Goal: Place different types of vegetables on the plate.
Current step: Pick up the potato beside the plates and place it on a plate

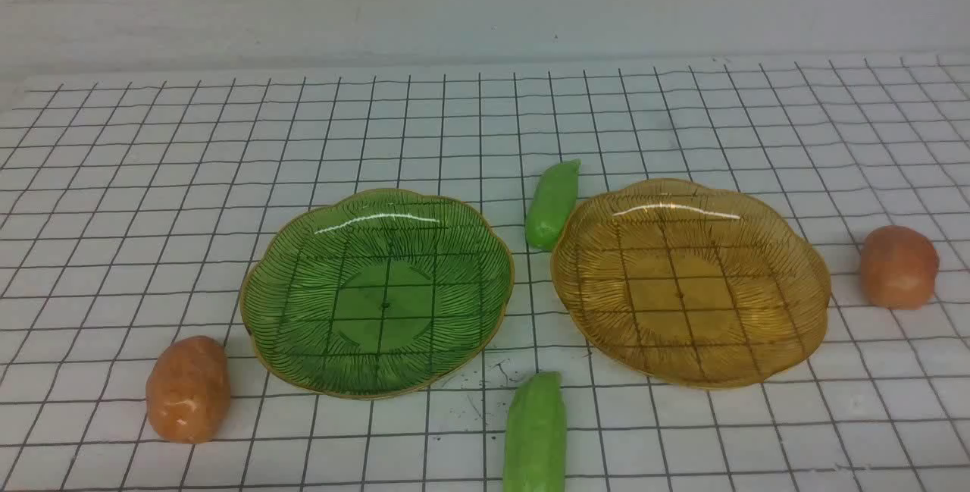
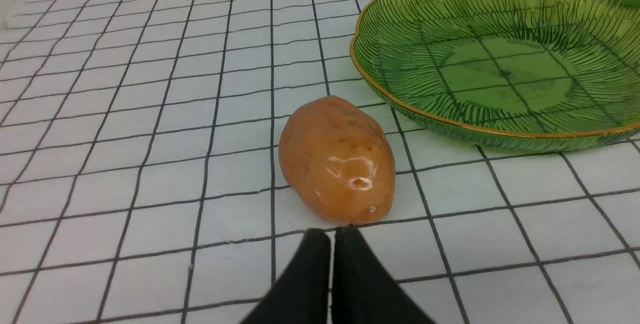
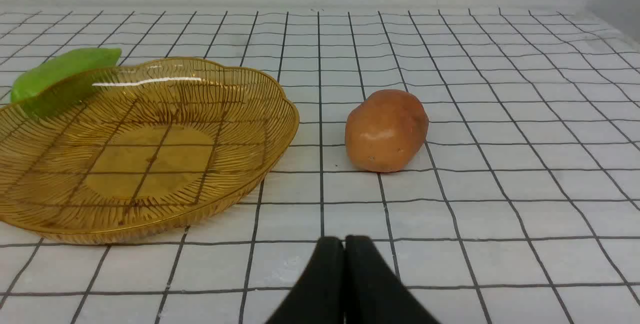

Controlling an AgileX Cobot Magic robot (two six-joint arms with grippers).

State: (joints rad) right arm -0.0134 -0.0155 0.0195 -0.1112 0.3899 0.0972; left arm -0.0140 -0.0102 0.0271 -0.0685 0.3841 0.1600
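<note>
The left potato point(image 1: 188, 390), a glossy orange-brown lump, lies toward the front left, near the green plate point(image 1: 377, 291) but apart from its rim. The right potato point(image 1: 899, 267), rounder and the same colour, sits to the right of the amber plate point(image 1: 689, 280), with a strip of cloth between them. The far cucumber point(image 1: 553, 204), light green and elongated, lies in the gap between the 2 plates on their far side. Its near end comes close to the amber plate's rim, and whether they touch cannot be told. The near cucumber point(image 1: 536, 435) lies in front of that gap, closer to the robot, with its near end cut off by the frame edge. All 4 pieces rest on the grid cloth point(image 1: 151, 173), outside both plates.

The 2 ribbed, scalloped plates stand side by side, green on the left and amber on the right, with their rims near each other but apart.

The left gripper point(image 2: 331, 236) has its 2 black fingers pressed together and holds nothing. Its tips are above the table, well back from the left potato. The right gripper point(image 3: 344, 244) is likewise closed on nothing, with the right potato ahead of it and clearly apart.
</note>
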